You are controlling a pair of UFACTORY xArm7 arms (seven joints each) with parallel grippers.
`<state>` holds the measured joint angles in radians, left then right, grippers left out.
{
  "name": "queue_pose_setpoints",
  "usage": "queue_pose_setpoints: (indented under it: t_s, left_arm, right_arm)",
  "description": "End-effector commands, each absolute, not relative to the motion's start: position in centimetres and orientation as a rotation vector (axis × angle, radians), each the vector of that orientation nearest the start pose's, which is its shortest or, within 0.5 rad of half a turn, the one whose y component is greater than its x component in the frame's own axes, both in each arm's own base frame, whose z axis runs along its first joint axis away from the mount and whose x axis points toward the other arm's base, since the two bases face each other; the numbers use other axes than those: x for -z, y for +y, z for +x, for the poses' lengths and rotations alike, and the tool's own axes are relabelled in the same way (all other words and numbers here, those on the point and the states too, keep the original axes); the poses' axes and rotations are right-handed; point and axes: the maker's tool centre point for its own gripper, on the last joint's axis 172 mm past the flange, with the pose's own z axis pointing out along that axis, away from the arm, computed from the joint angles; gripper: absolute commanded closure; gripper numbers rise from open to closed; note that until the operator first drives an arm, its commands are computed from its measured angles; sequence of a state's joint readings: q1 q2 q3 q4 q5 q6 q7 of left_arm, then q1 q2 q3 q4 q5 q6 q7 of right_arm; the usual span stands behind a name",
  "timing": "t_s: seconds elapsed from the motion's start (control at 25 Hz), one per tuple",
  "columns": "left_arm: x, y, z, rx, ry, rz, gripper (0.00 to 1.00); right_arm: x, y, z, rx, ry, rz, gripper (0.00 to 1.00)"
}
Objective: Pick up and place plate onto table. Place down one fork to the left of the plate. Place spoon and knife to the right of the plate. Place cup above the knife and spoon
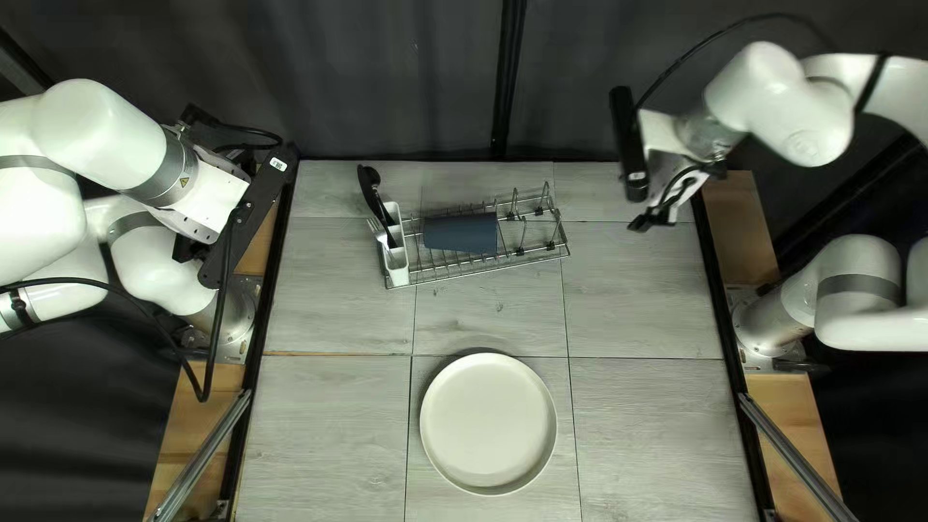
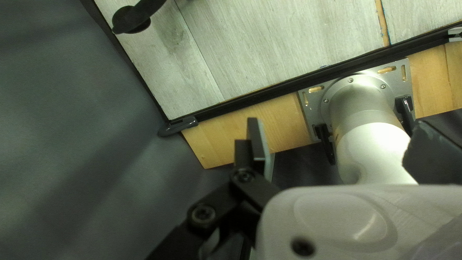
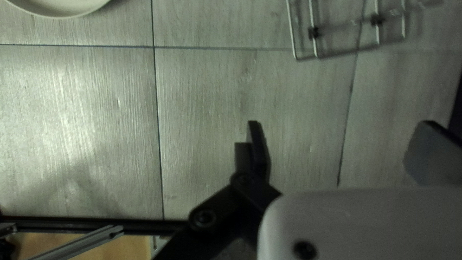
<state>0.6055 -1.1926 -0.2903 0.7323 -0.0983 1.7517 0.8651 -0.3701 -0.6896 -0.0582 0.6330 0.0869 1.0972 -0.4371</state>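
Note:
The pale plate lies flat near the table's near edge; part of the plate also shows in the right wrist view. A dark blue cup rests on its side in the wire rack. At the rack's left end, a white holder carries a metal fork and black utensils. My left gripper is beyond the table's left edge, and the left gripper stands open and empty. Over the table's far right is my right gripper; the right gripper is open, holding nothing.
The rack's end lies to the left of my right gripper. My left arm's base and the table's black edge rail show under my left gripper. A dark curtain hangs behind the table.

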Motion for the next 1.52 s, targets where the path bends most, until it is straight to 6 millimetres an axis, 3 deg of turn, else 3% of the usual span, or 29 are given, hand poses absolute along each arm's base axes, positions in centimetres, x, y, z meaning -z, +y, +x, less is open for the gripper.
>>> queue_pose_setpoints:
  t_s: [0.04, 0.36, 0.48, 0.6, 0.76, 1.12, 1.32, 1.36, 1.52]
  left_arm:
    - [-35.2, 3.2, 16.9, 0.015, 0.601, -2.847, 0.0]
    - [-35.2, 3.2, 16.9, 0.015, 0.601, -2.847, 0.0]
    - [-35.1, 5.0, 19.4, 0.034, 0.567, -2.826, 0.0]
    - [-34.9, 6.1, 20.5, 0.03, 0.548, -2.811, 0.0]
    - [-33.4, 6.0, 22.4, 0.03, 0.595, -2.819, 0.0]
    - [-33.4, 6.0, 22.4, 0.03, 0.595, -2.819, 0.0]
    - [-30.1, 5.2, 26.1, 0.147, 0.327, -3.051, 0.0]
    - [-28.6, 5.0, 27.3, 0.156, 0.26, -3.093, 0.0]
    - [-26.7, 5.1, 28.8, 0.181, 0.153, -3.164, 0.0]
  right_arm:
    - [-27.4, -12.1, 31.7, 0.394, 0.022, -3.102, 0.0]
    - [-27.4, -12.1, 31.7, 0.394, 0.022, -3.102, 0.0]
    - [-27.4, -12.1, 31.7, 0.394, 0.022, -3.102, 0.0]
    - [-27.4, -12.1, 31.7, 0.394, 0.022, -3.102, 0.0]
    - [-27.4, -12.1, 31.7, 0.394, 0.022, -3.102, 0.0]
    - [-27.4, -12.1, 31.7, 0.394, 0.022, -3.102, 0.0]
    - [-27.4, -12.1, 31.7, 0.394, 0.022, -3.102, 0.0]
    - [-27.4, -12.1, 31.7, 0.394, 0.022, -3.102, 0.0]
    - [-27.4, -12.1, 31.7, 0.394, 0.022, -3.102, 0.0]
